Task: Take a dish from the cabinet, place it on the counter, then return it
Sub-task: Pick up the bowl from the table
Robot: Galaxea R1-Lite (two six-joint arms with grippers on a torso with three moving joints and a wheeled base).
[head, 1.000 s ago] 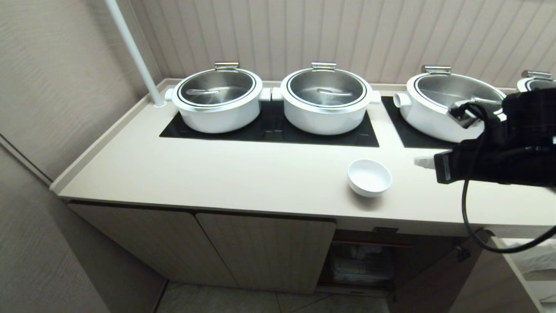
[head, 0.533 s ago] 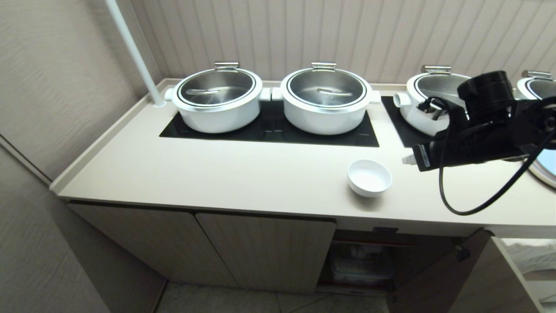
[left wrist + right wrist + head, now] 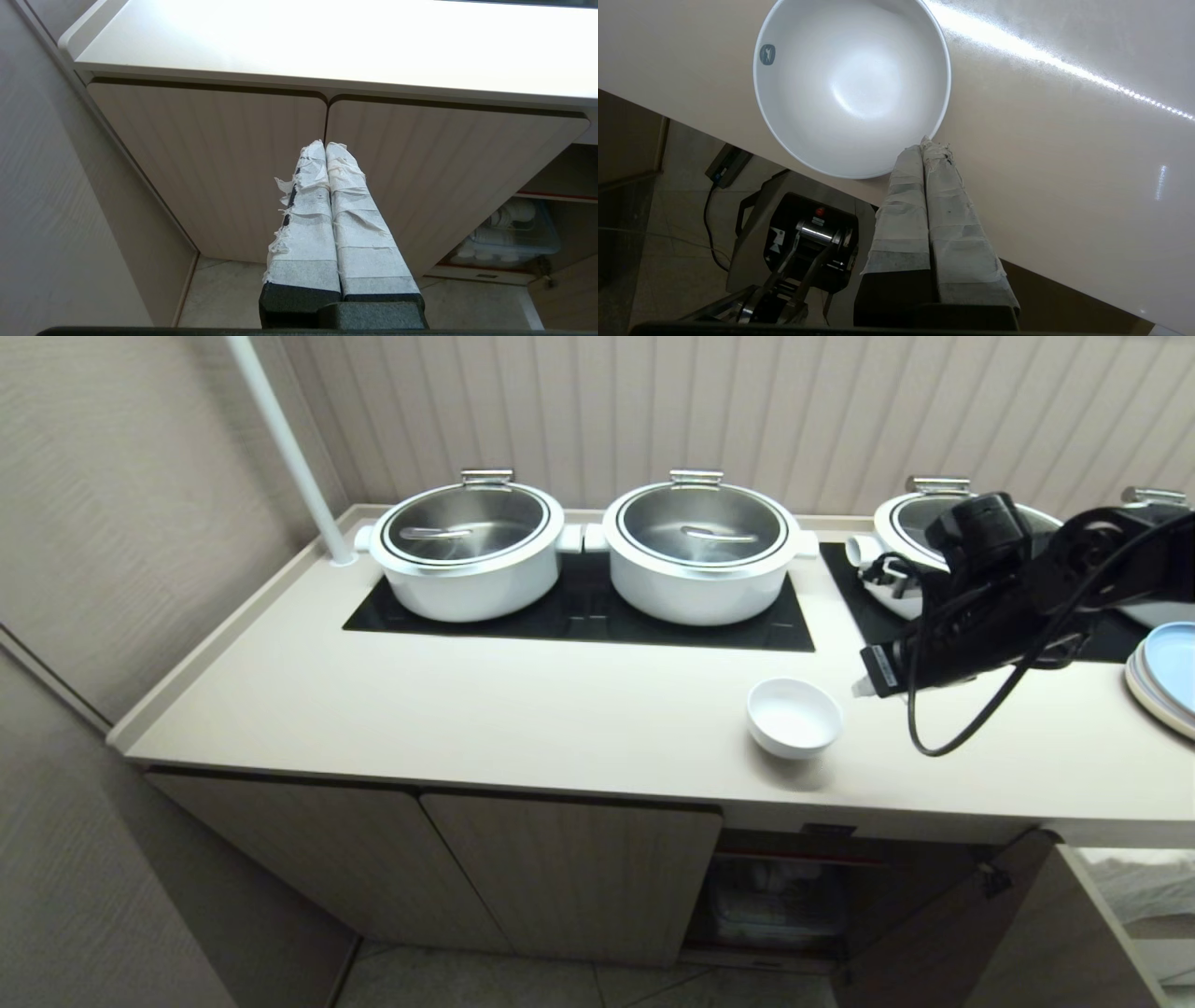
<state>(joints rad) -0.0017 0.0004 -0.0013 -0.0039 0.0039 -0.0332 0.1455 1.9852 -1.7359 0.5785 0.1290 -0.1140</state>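
White ceramic dish (image 3: 794, 716) sits upright and empty on the counter (image 3: 523, 719), near the front edge, above the open cabinet (image 3: 784, 896) bay; nothing in contact with it. Right gripper (image 3: 857, 687) hangs just beside it on the side toward the counter's right end, pointing at the bowl, fingers (image 3: 924, 196) pressed together and holding nothing. So the dish lies straight ahead of the tips; it's round, so no long axis to line up with, only the rim. My read: jaws must spread before they can straddle the near rim. Right arm is clearly nearer; left gripper (image 3: 325, 145) is parked low in front of the shut cabinet doors (image 3: 210, 163), fingers also together, empty. Head view shows the gap between tips and bowl plus the pots (image 3: 467, 551) at the back edge and blue plates (image 3: 1167, 672) toward the right end. Right wrist view alone shows the bowl's bare inside and a small mark (image 3: 767, 53) near its rim; there the tips overlap the rim line, contact unclear.
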